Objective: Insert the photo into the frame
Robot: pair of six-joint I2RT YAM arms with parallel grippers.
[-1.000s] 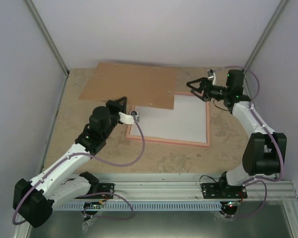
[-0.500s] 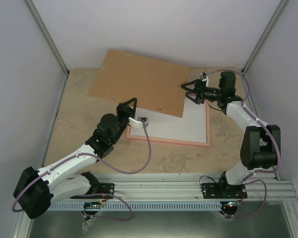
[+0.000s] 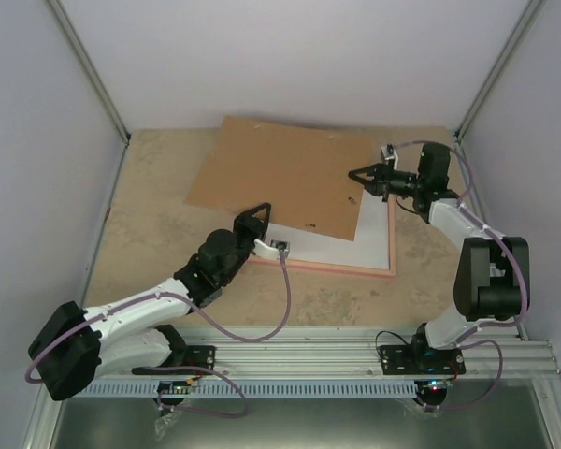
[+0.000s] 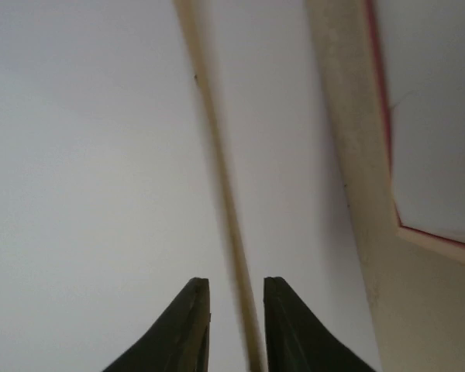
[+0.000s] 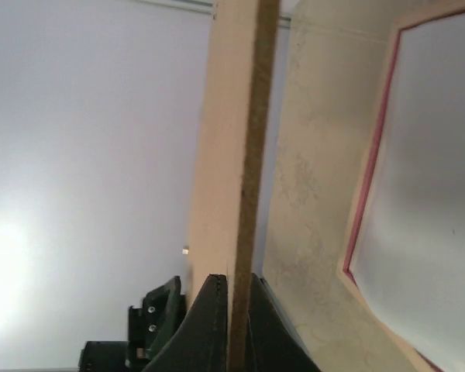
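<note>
- I am looking down into a white-walled booth (image 3: 290,65), with a speckled tan table (image 3: 159,215) lying under both arms.
- The frame (image 3: 318,266) is lying flat on the table, right of centre and back side up. The photo (image 3: 374,234) is sitting inside it, showing only its plain white back. I am judging the print as already placed, though I am not seeing its picture side to confirm it.
- The board (image 3: 280,178) is hanging tilted above the far-left part of the frame. It is covering that corner of the photo and is not lying flat in the frame yet.
- The right gripper (image 3: 360,175) is pinching the board's right edge, with its fingers closed together on it in the wrist view.
- The left gripper (image 3: 260,213) is straddling the board's near-left edge, with its fingers a little apart on either side of the thin edge. I cannot tell whether they are pressing on it.
- As I am reading it, three steps are remaining: squaring the board to the frame, lowering it onto the photo's back, and letting go.
- I am counting one frame, one photo, one board and two grippers.
</note>
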